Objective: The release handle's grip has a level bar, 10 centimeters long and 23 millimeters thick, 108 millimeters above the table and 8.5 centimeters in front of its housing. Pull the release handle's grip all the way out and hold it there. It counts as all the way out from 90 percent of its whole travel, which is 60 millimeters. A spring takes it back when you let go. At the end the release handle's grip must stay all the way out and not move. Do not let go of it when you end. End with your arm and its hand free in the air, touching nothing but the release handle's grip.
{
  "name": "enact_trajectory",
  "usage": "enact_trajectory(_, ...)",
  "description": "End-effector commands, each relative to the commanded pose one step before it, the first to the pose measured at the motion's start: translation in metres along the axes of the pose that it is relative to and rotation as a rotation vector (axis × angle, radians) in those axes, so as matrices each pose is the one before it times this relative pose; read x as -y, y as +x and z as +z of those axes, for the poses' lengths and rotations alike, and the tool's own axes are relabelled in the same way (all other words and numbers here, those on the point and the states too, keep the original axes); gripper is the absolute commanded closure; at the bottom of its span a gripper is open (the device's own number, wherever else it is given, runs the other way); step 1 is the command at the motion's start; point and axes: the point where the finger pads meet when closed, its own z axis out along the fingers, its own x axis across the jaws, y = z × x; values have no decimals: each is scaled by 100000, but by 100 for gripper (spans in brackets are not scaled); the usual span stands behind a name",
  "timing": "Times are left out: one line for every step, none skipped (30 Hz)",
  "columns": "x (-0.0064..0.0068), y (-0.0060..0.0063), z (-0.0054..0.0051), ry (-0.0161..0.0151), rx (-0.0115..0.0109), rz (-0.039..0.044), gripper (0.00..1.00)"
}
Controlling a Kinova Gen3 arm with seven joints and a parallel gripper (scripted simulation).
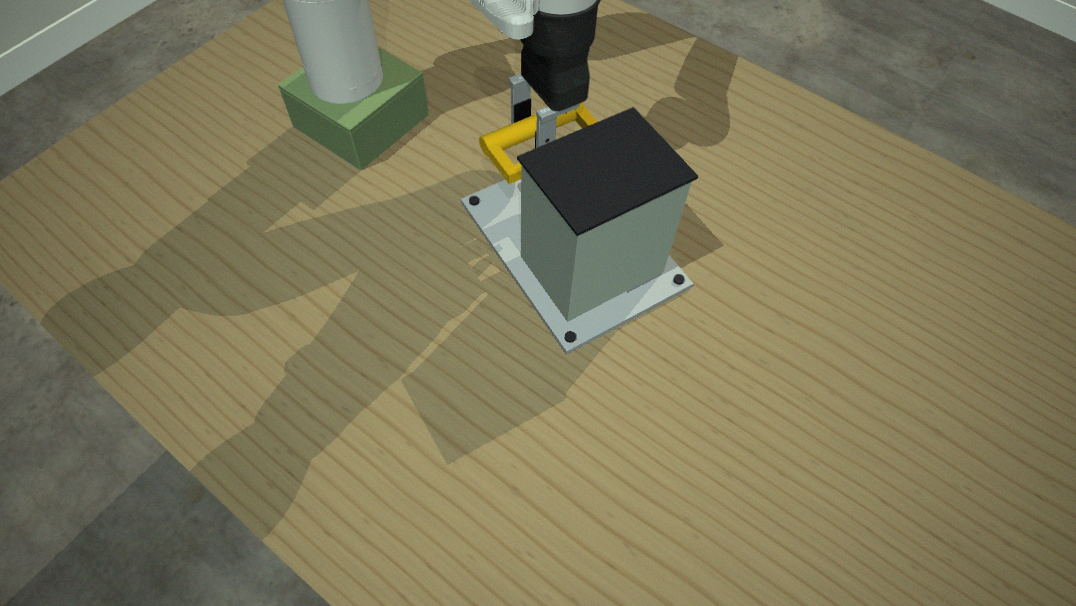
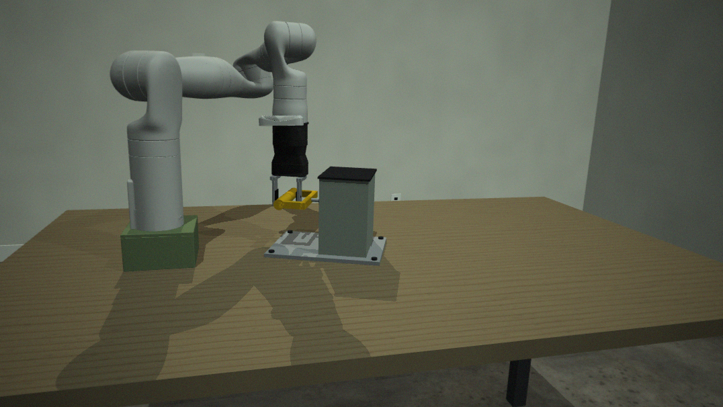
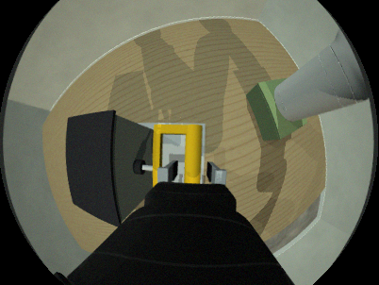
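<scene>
The release handle's yellow grip point(image 1: 519, 137) sticks out level from the grey housing with a black top point(image 1: 606, 203), on the side facing the arm's base. My gripper point(image 1: 532, 120) points straight down over the grip's bar. It is open, with one finger on each side of the bar and a gap between the fingers and the bar. In the exterior view the fingers point(image 2: 286, 191) reach down to the height of the grip point(image 2: 294, 198). In the wrist view the grip point(image 3: 180, 142) lies between the finger tips, with the housing point(image 3: 94, 162) at the left.
The housing stands on a grey base plate point(image 1: 572, 259) bolted at its corners. The arm's green pedestal point(image 1: 353, 105) stands to the left of the handle, well apart from the gripper. The wooden table spreads wide around both.
</scene>
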Motion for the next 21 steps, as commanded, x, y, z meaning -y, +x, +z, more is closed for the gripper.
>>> enact_trajectory(65,-159,130,-97,359,-696,9)
enact_trajectory(0,0,0,0,0,0,9)
enact_trajectory(0,0,0,0,0,0,9)
enact_trajectory(0,0,0,0,0,0,9)
enact_trajectory(0,0,0,0,0,0,9)
enact_trajectory(0,0,0,0,0,0,9)
enact_trajectory(0,0,0,0,0,0,9)
enact_trajectory(0,0,0,0,0,0,9)
enact_trajectory(0,0,0,0,0,0,9)
enact_trajectory(0,0,0,0,0,0,9)
enact_trajectory(0,0,0,0,0,0,9)
enact_trajectory(0,0,0,0,0,0,9)
enact_trajectory(0,0,0,0,0,0,9)
enact_trajectory(0,0,0,0,0,0,9)
enact_trajectory(0,0,0,0,0,0,100)
enact_trajectory(0,0,0,0,0,0,100)
enact_trajectory(0,0,0,0,0,0,100)
enact_trajectory(0,0,0,0,0,0,100)
enact_trajectory(0,0,0,0,0,0,100)
enact_trajectory(0,0,0,0,0,0,100)
enact_trajectory(0,0,0,0,0,0,100)
